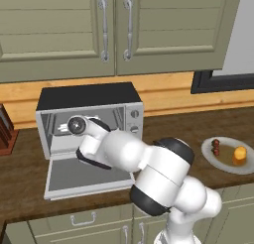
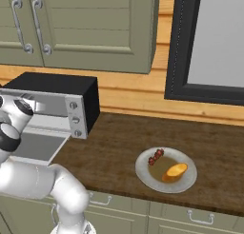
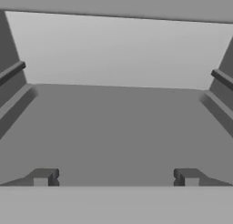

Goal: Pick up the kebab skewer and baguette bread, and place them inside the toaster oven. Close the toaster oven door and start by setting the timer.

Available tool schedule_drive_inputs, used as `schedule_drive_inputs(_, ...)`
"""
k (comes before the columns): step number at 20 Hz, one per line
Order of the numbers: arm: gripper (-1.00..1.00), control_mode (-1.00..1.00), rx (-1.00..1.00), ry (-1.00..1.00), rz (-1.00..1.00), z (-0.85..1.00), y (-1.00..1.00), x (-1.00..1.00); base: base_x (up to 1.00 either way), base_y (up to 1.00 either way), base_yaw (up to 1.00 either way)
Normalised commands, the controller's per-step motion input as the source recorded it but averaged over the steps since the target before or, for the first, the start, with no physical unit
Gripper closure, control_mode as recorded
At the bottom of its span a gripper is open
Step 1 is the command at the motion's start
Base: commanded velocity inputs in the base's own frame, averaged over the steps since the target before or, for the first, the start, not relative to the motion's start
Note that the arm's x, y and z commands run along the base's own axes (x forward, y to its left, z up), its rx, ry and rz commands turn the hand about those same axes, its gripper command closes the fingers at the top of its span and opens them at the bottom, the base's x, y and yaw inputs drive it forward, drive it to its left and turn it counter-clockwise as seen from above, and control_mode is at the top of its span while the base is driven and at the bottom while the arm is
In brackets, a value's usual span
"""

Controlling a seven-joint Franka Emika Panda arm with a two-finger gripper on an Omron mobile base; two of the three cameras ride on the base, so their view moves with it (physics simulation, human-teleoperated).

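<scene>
Toaster oven point(image 1: 92, 114) first: a boxy silver-grey appliance with a black top, standing on a dark brown wooden counter point(image 2: 114, 147) against a pale wood backsplash, below olive-green wall cabinets point(image 1: 99, 30). Its right-hand panel carries three round knobs point(image 2: 73, 112) in a vertical row. The toaster oven door point(image 1: 84, 176), a grey flap with a silver frame, is dropped fully down and lies flat toward the front edge of the counter. The oven's inside is plain grey, with rails along both side walls and a bare floor; nothing lies in it.

The robot's white arm reaches in from the front, its hand at the mouth of the open oven, above the lowered door. In the hand view the gripper point(image 3: 116, 176) faces the oven's back wall, its two dark fingertips point(image 3: 43, 176) spread wide apart and holding nothing.

Well to the right of the oven, on the same counter, sits a round grey plate point(image 2: 143, 173). On it lie the two foods. The baguette bread point(image 2: 174, 171) is a small, elongated golden-orange piece on the plate's right side. The kebab skewer point(image 2: 155, 157) is a short stick of small dark red and brown chunks, just beside the bread toward the back left of the plate. Whether the two touch I cannot tell.

A dark-framed window point(image 2: 209, 43) hangs on the wall above the plate.
</scene>
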Motion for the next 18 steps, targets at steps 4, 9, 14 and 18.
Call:
schedule_drive_inputs(4,-1.0,-1.0,0.0,0.01,0.0,0.0,0.0,0.34,0.0,0.0,0.0)
schedule_drive_inputs(9,-1.0,-1.0,0.0,0.15,0.0,-0.04,0.01,0.12,0.0,0.0,0.0)
schedule_drive_inputs(14,-1.0,-1.0,0.0,0.22,0.0,-0.18,0.0,0.0,0.0,0.0,0.0)
schedule_drive_inputs(18,-1.0,-1.0,0.0,0.2,0.0,-0.34,0.0,-0.19,0.0,0.0,0.0)
